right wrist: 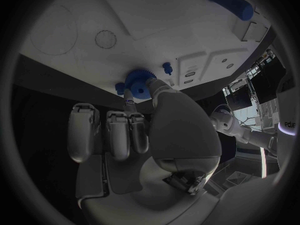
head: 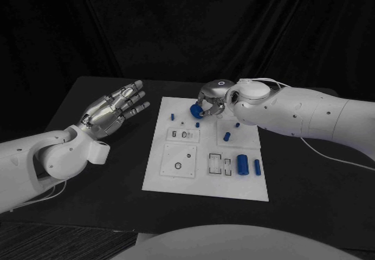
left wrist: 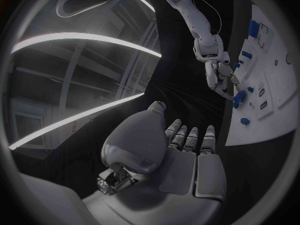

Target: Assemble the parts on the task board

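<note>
Over the far edge of the white task board [head: 205, 179], my right hand [head: 211, 103] pinches a small blue toothed gear [head: 196, 110]; my left hand [head: 116, 108] hovers open beside it. Next I must seat the gear on its peg.

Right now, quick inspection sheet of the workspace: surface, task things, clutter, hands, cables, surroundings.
Surface: black table, white task board in its middle.
Task things: blue gear held over the board's far edge; two blue cylinders lying at the board's right side; small blue pegs further back.
Clutter: nothing seen.
Hands: right hand holds the gear; left hand off the board's left edge, fingers apart, holding nothing.
Cables: thin white cable along the right arm.
Surroundings: dark curtain behind.
</note>
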